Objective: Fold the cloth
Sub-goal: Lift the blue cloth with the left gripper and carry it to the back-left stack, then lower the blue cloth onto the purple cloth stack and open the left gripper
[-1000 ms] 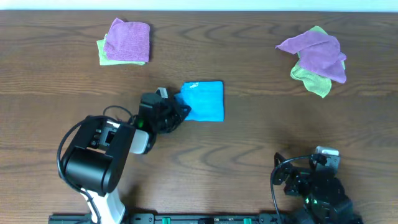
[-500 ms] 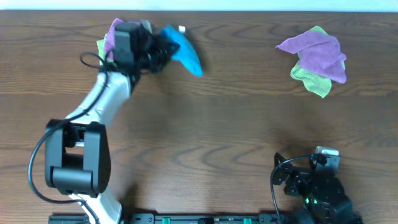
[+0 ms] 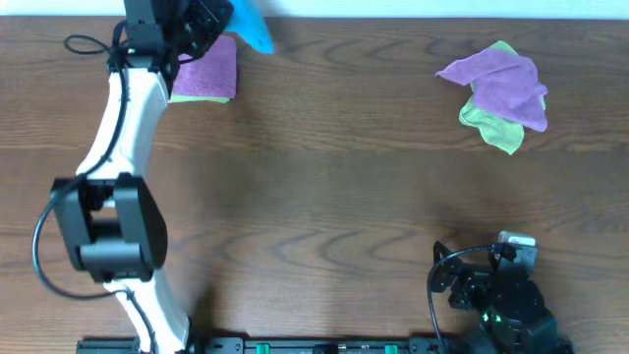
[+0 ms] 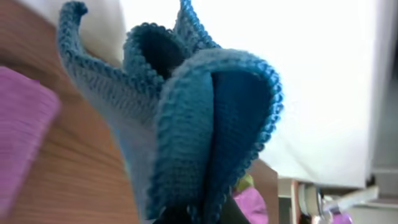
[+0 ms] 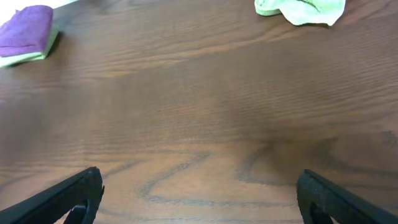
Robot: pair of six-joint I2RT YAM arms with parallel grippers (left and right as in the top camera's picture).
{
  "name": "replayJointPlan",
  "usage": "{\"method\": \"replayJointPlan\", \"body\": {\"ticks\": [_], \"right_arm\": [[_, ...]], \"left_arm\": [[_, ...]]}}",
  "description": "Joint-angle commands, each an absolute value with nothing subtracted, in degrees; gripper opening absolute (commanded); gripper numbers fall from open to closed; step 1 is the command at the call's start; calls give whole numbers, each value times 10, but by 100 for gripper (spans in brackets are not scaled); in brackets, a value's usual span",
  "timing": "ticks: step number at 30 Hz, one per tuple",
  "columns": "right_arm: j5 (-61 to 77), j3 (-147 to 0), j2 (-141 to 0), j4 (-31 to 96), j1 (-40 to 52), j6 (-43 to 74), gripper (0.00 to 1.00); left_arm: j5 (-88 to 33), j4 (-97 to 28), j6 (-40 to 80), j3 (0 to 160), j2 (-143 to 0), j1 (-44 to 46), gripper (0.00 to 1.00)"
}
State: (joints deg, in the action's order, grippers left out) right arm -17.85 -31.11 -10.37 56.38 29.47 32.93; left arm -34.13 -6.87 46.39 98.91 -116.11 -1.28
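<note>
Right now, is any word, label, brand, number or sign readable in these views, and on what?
None can be read. No print shows on the blue cloth, the folded purple-and-green pile, the loose purple-and-green pile or the table.

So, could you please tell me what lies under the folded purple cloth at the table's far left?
A light green cloth lies under the purple cloth; only a thin edge of it shows. The rest is covered.

cloth (image 3: 252,24) at top edge upper left, just up-right of folded stack (image 3: 206,71); crumpled pile (image 3: 496,90) upper right; right arm (image 3: 501,300) lower right corner
</note>
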Motion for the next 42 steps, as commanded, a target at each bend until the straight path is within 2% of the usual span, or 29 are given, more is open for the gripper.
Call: {"method": "replayJointPlan", "body": {"ticks": [1,17,26,42], "right_arm": [[-186,-310,-100,566,291,338,99],[-186,-310,-100,566,291,338,99],[-186,-310,-100,566,291,338,99],[-186,-310,-100,566,291,338,99]], "left_arm": [[-354,-70,450,1008,-1195,-29,6],[-373,-78,411,1009,-1235,-80,6],[-340,-152,326,1009,-1241,-104,6],[-296,-208,283,1009,-1275,-145,6]]}}
